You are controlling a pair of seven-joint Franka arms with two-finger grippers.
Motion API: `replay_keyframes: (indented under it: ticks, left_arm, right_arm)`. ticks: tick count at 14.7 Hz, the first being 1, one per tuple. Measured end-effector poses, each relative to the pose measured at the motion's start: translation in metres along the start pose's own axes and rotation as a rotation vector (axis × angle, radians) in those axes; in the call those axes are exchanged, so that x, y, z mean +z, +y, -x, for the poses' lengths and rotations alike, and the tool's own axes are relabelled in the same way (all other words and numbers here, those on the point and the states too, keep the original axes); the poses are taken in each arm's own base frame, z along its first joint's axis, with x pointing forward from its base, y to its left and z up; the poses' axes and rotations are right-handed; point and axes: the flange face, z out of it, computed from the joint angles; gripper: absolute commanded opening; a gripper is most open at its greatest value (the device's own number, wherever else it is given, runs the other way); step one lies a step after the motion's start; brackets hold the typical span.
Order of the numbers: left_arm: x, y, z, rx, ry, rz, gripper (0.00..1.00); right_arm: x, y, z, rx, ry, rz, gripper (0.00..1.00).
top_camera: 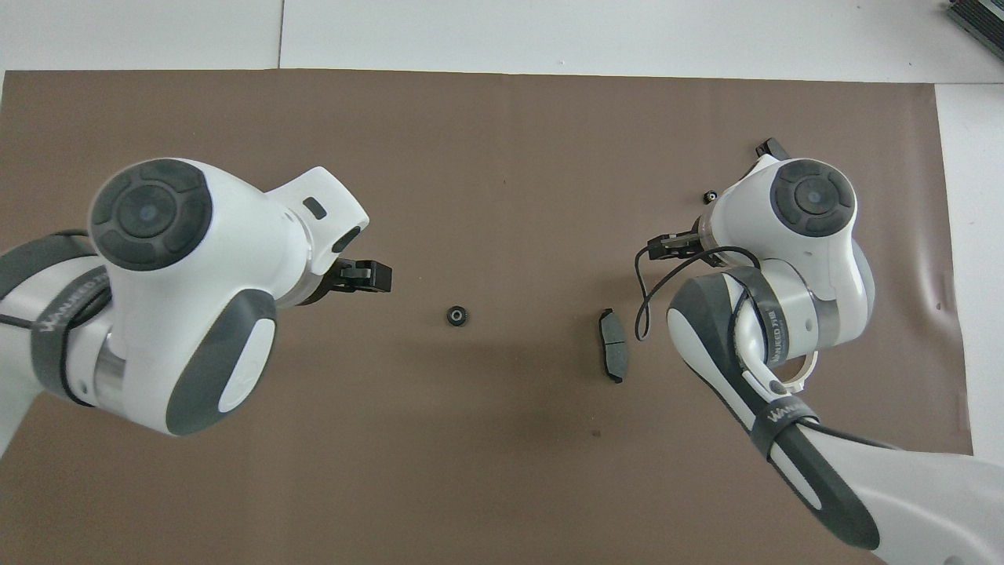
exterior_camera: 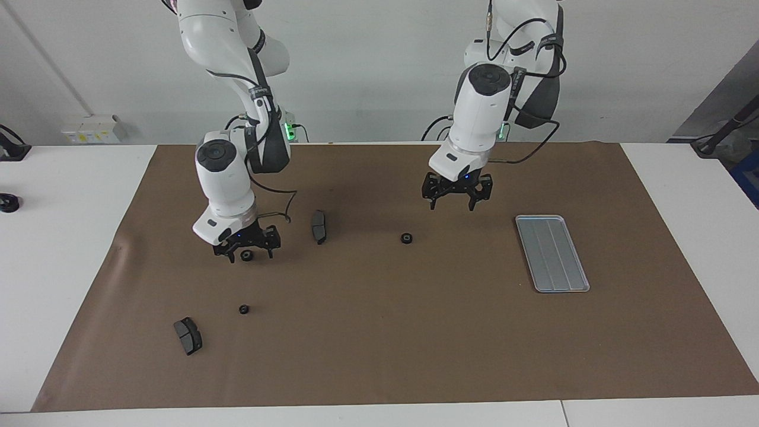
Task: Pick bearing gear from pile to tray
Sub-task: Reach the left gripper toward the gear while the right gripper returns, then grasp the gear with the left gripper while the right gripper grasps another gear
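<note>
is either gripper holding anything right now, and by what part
Nothing is held. The right gripper is open, coming down toward a gear on the mat; the left gripper hangs open and empty.

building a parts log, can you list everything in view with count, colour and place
gears: three, black; one mid-mat, one on the mat below the right gripper, one farther from the robots
brake pads: two, dark grey; one between the two nearer gears, one farthest from the robots
tray: one, silver-grey, toward the left arm's end
mat: one, brown, on the white table
right gripper: black, open, above the mat near a gear
left gripper: black, open, over the mat near the mid-mat gear
</note>
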Motion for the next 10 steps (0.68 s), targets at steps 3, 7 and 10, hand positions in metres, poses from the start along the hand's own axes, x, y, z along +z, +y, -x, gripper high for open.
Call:
replay_keyframes:
  ticks: [3,7,10]
  left_arm:
    - [0.023,0.011,0.004,0.002,-0.006,0.0,1.0]
    - [0.08,0.036,0.007,0.013,-0.016,-0.035,1.0]
    - [0.12,0.059,0.013,0.016,-0.017,-0.05,1.0]
  right_arm:
    - [0.021,0.011,0.018,-0.035,-0.006,-0.006,1.0]
    - [0.031,0.016,0.029,-0.061,-0.025,-0.031,0.8]
    - [0.034,0.015,0.032,-0.052,-0.033,-0.044,0.56]
